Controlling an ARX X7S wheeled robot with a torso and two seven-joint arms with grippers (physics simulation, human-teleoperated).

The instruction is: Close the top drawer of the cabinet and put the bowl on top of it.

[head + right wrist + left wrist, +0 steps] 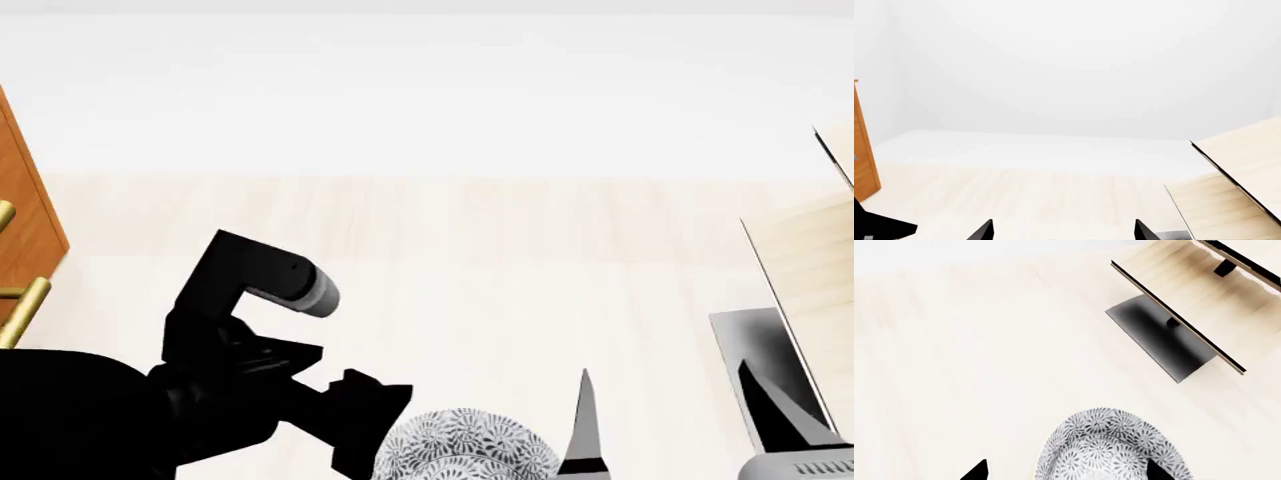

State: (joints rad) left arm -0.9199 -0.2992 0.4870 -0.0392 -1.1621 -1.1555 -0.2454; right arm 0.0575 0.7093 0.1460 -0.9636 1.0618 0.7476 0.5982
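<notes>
The bowl, white with a fine grey leaf-flower pattern, stands on the pale floor-like surface. My left gripper is open just over it: one fingertip stands clear of the bowl's side and the other lies over its patterned inside. In the head view the bowl sits at the bottom beside the black left arm. My right gripper is open and empty, to the bowl's right. The cabinet shows only as a reddish-brown strip at the far left, with two brass handle ends. I cannot tell the top drawer's state.
A pale wood structure on a black base stands at the right, close to my right gripper. It also shows in the left wrist view, the structure lying beyond the bowl. Pale surface stretches between cabinet and structure.
</notes>
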